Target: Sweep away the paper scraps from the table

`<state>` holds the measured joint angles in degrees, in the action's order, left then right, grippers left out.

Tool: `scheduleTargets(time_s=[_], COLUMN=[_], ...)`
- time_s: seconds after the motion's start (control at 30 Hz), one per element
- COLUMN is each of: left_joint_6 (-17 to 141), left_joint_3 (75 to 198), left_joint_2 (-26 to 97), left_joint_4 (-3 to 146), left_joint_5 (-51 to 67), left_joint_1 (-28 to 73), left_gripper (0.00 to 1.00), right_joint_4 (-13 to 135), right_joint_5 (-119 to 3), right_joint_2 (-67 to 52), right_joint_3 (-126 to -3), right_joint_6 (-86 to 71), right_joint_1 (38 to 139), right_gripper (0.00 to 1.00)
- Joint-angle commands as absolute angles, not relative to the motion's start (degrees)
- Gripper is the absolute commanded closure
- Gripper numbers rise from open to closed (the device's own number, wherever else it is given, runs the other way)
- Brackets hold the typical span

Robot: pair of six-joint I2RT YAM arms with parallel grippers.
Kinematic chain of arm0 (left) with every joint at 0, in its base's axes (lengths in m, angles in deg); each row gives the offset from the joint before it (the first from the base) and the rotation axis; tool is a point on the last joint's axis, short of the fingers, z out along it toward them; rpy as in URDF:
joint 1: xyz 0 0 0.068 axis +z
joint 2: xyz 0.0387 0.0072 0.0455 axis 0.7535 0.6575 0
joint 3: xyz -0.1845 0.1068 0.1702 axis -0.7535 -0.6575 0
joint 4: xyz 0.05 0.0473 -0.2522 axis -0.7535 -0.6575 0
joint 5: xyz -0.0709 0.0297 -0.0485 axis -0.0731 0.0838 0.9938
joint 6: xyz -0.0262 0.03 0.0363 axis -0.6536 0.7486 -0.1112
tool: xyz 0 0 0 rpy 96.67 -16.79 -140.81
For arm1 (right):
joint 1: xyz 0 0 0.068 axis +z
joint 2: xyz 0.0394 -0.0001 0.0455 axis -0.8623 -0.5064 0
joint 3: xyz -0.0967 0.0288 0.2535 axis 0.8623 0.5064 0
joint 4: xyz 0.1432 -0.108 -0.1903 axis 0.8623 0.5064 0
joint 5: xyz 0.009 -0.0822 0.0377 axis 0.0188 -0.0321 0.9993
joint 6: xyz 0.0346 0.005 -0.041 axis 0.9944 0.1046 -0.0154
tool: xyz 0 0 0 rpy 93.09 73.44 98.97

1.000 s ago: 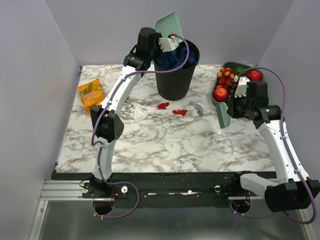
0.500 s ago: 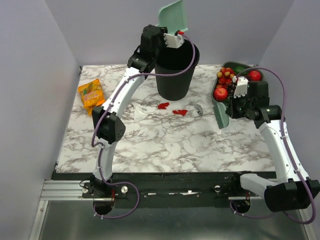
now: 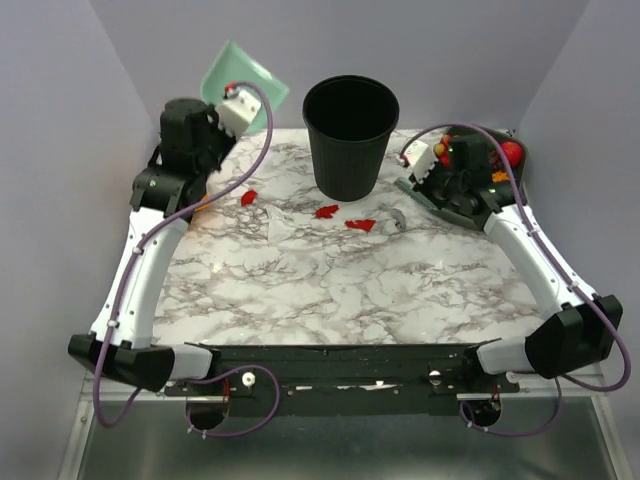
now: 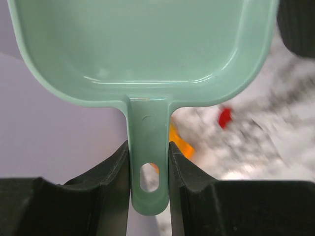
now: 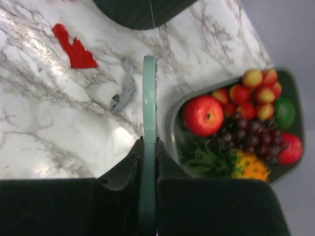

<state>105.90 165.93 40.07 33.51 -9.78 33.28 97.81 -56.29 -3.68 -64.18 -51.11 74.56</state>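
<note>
Above the far left corner of the table [image 3: 330, 290], seen from overhead, my left claw [image 3: 228, 98] holds a teal dustpan [image 3: 247, 78] up in the air, tilted, well left of the black bin [image 3: 350, 135]. The paper scraps [image 3: 326, 211] lie on the marble just in front of the bin: one red bit to the left near my left arm, two more side by side near the bin's foot. A grey scrap [image 3: 397, 220] lies just right of them. My right claw [image 3: 428, 186] is held well above the table at the far right, beside the bin, with a thin teal tool [image 3: 408, 188] in it, and it covers much of the fruit tray [image 3: 512, 152].

From my left wrist, both fingers [image 4: 110, 182] press on the dustpan's handle, narrowly parted with only the handle between them. The pan's hollow looks bare. Below it I see one red scrap on the table, a corner of an orange packet [image 4: 179, 142] close to the handle, and the bin's edge at the upper right.

From my right wrist, the fingers are nearly closed on the teal tool, which I see edge-on as a slim strip. One red scrap lies to the far left, the grey scrap just left of the strip, and the fruit tray, with an apple [image 5: 203, 114] and grapes, to its right.
</note>
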Motion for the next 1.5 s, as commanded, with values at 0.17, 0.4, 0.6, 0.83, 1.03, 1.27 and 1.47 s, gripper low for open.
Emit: scheduleTargets(time_s=[0.17, 0.4, 0.6, 0.83, 1.03, 1.27, 1.47], left_joint_6=[98.95, 95.78, 99.74, 101.32, 101.06, 101.06, 100.71], left_joint_3=[127.64, 124.1, 119.27, 116.89, 115.48, 114.69, 114.25], left_joint_2=[24.63, 24.18, 24.71, 25.94, 26.99, 27.26, 26.91], left_joint_4=[20.6, 19.91, 18.95, 20.09, 21.32, 20.53, 18.95], left_joint_5=[1.83, 4.81, 5.61, 5.96, 7.98, 8.68, 8.86], left_joint_1=[33.69, 33.86, 33.78, 33.86, 33.78, 33.86, 33.78], left_gripper=[1.0, 1.0, 1.0, 1.0, 1.0, 1.0, 1.0], right_joint_4=[84.5, 83.27, 84.75, 96.08, 111.47, 103.24, 91.28], right_joint_5=[-62.48, -67.06, -66.62, -65.83, -55.38, -59.85, -63.02], right_joint_2=[-18.95, -23.97, -17.83, -10.55, -3.49, -4.36, -13.41], right_joint_3=[-70.24, -67.29, -57.88, -54.52, -56.89, -65.6, -67.71], right_joint_6=[-69.07, -77.34, -79.38, -67.69, -60.04, -59.05, -70.91], right_joint_1=[78.12, 80.23, 85.5, 92.62, 96.49, 96.4, 96.14], right_gripper=[0.99, 0.99, 0.99, 0.99, 1.0, 1.0, 0.99])
